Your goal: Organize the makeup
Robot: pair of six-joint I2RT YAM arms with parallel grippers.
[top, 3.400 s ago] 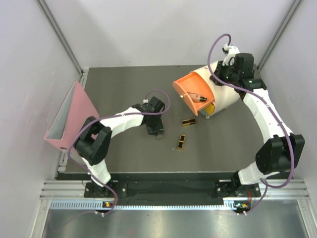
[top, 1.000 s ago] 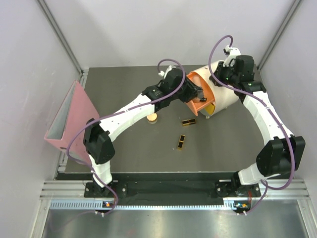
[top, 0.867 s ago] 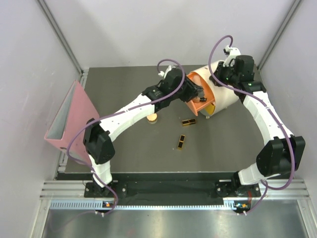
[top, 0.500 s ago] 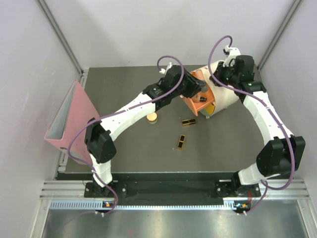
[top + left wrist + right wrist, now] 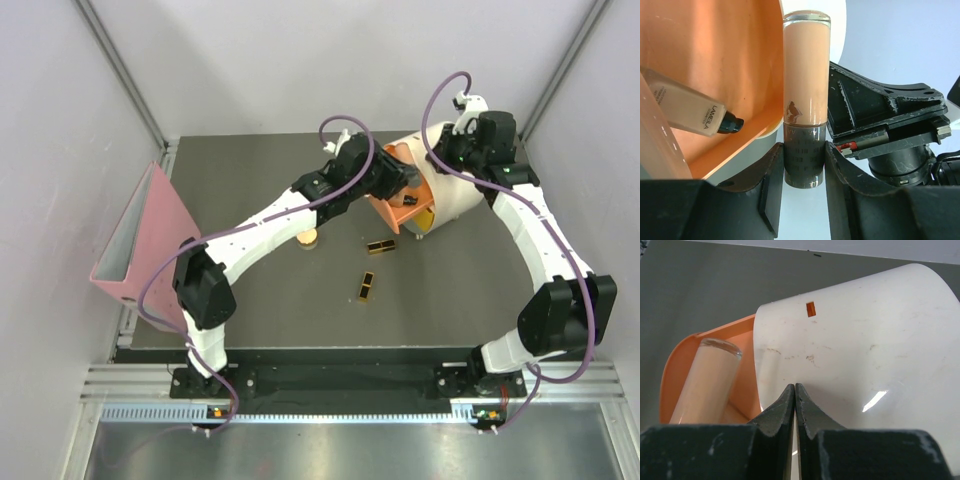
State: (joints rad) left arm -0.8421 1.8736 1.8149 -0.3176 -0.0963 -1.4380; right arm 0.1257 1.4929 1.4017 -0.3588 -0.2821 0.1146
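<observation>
My left gripper point(image 5: 398, 182) is shut on the dark cap of a peach tube point(image 5: 806, 75) and holds it over the open orange drawer point(image 5: 740, 50) of the cream box point(image 5: 450, 195). A second peach tube point(image 5: 690, 112) lies inside that drawer. The held tube also shows in the right wrist view point(image 5: 705, 380). My right gripper point(image 5: 795, 390) is shut with nothing in it, its tips against the top of the cream box point(image 5: 865, 340). The round peach compact point(image 5: 308, 238) and two black-and-gold cases point(image 5: 380, 246) point(image 5: 368, 287) lie on the dark table.
A pink binder point(image 5: 140, 235) leans at the table's left edge. The left arm point(image 5: 270, 215) stretches across the middle of the table. Grey walls close in the back and both sides.
The left arm has left the compact's area and carried the tube to the orange drawer. Over the last second it has edged a little further over the drawer. The right arm holds still.
</observation>
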